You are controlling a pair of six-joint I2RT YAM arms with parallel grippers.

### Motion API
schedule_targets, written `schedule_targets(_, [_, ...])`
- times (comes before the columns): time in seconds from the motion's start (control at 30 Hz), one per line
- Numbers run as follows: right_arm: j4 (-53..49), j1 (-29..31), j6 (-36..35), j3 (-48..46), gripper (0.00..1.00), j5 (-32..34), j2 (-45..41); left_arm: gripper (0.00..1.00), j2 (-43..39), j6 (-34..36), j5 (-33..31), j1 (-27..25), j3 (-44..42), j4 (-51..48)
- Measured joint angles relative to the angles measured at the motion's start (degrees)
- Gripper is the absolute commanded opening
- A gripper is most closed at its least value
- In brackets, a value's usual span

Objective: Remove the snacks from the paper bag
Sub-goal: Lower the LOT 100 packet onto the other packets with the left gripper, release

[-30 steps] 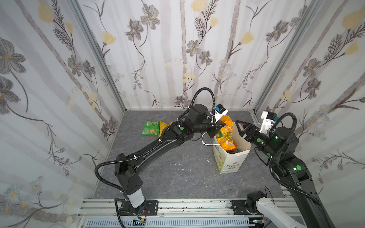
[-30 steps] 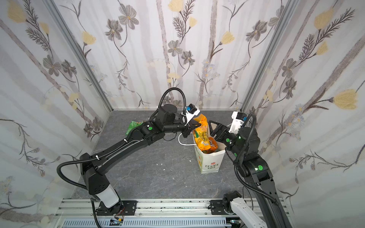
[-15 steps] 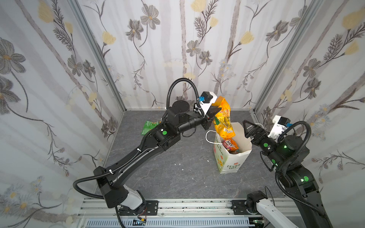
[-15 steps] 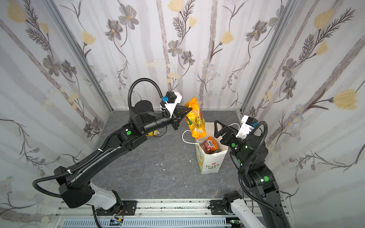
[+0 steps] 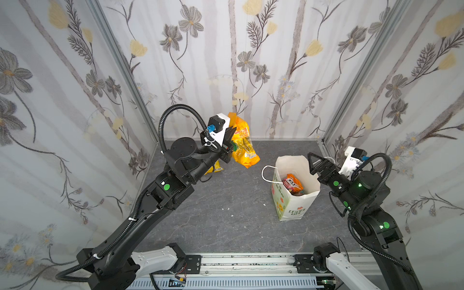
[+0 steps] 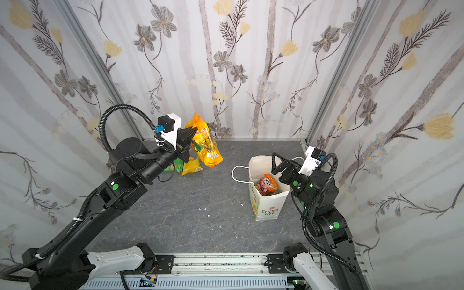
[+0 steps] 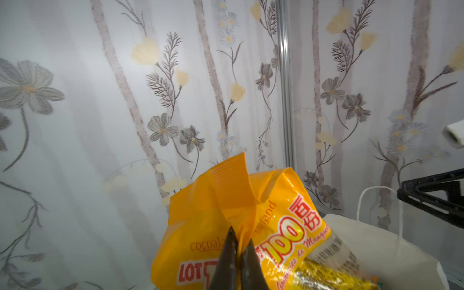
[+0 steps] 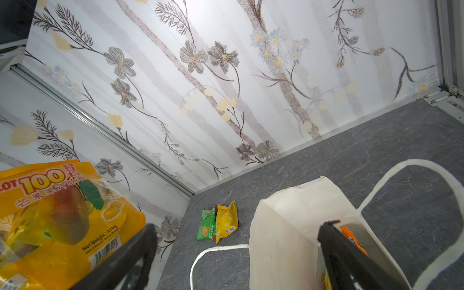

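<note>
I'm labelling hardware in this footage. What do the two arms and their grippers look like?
Both the left arm and right arm are matte black, with green dots on the joints, ribbed black cable hoses and white base links. The left gripper and right gripper have black triangular fingers beside white camera housings with blue plugs.

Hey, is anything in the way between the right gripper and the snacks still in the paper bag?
Nothing visible does. The right gripper hangs open at the paper bag's open mouth, and the orange packet inside lies uncovered. The left gripper, shut on the big yellow packet, is well off to the side.
</note>
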Motion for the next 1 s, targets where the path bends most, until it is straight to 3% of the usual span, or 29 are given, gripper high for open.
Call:
schedule_targets(0.23, [0.07,0.00,0.00,-0.24,1.00,-0.07,0.00,0.00,-8.81,-2.29,-4.83,7.41,-9.94,-5.51])
schedule_targets(0.47, [0.07,-0.04,0.02,-0.26,0.99,-0.22,0.00,0.00,-13.07,-7.48,-5.29,14.03,-16.57,-10.43])
schedule_targets(0.73, [0.04,-0.04,0.09,-0.37,1.00,-0.22,0.17,0.00,-12.31,-12.39,-3.54,21.03,-20.74,-15.19])
schedule_targets(1.0, [0.04,-0.04,0.22,-0.39,0.99,-0.22,0.87,0.00,-5.66,-18.51,0.52,31.15,-22.80,-17.11])
